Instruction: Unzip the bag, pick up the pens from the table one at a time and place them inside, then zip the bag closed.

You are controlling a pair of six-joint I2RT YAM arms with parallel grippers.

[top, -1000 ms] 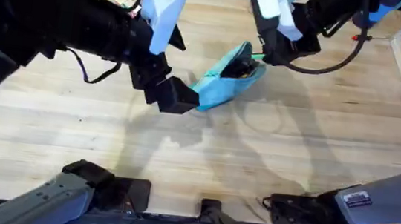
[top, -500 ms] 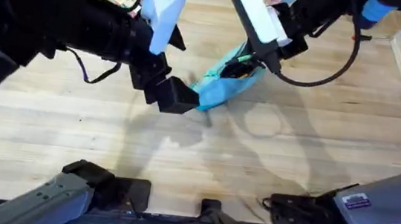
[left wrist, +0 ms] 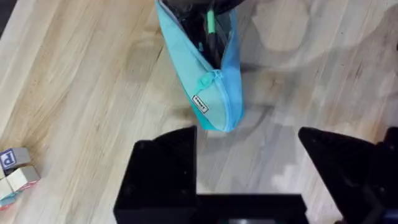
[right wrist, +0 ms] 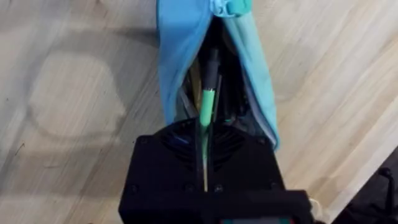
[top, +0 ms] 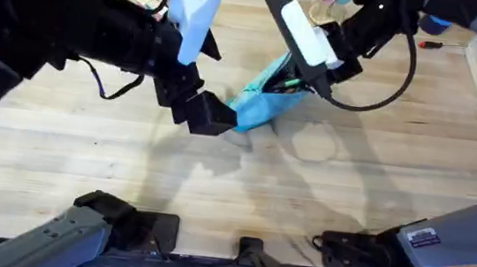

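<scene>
Overhead view, left to right: my left gripper (top: pixel 208 112) sits just beside the near end of the bag (top: pixel 265 96), its jaws spread wide and holding nothing, as the left wrist view (left wrist: pixel 249 168) confirms. The turquoise bag (left wrist: pixel 205 68) lies unzipped near the middle of the table (top: pixel 215 184), toward the far edge. My right gripper (top: pixel 302 80) is at the bag's open mouth, jaws closed on the green pen (right wrist: pixel 206 106), whose dark tip points down into the bag (right wrist: pixel 180 56).
</scene>
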